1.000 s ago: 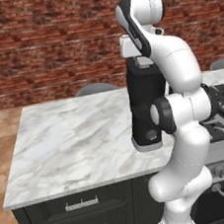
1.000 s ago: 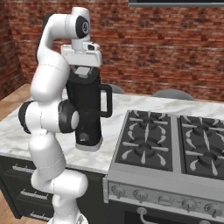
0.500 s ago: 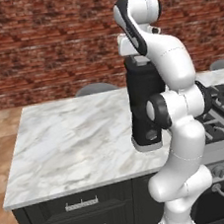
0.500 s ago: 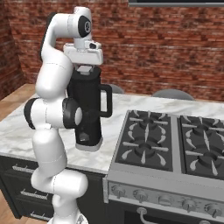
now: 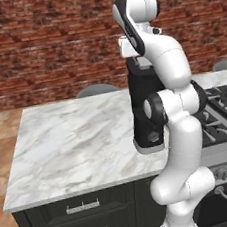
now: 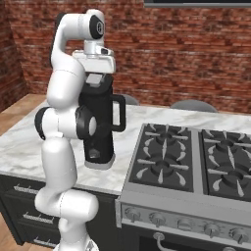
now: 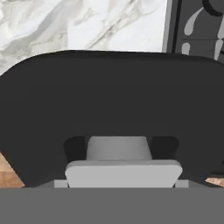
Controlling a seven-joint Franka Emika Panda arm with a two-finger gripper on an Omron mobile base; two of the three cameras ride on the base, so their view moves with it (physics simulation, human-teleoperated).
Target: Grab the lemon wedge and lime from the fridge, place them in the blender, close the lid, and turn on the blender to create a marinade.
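We had the gripper (image 7: 121, 148) right on the lid (image 7: 109, 96), fingers (image 7: 75, 148) spread wide on either side of its grey knob (image 7: 118, 148), blender (image 6: 100, 127) beneath.

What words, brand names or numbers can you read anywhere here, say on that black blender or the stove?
None can be read.
blender: plain black, no label or brand visible.
lid: plain black with a grey square, no text.
stove: the front knobs show no legible markings.
drawers: bare fronts, no text.

Even, soft, glare-free rendered light
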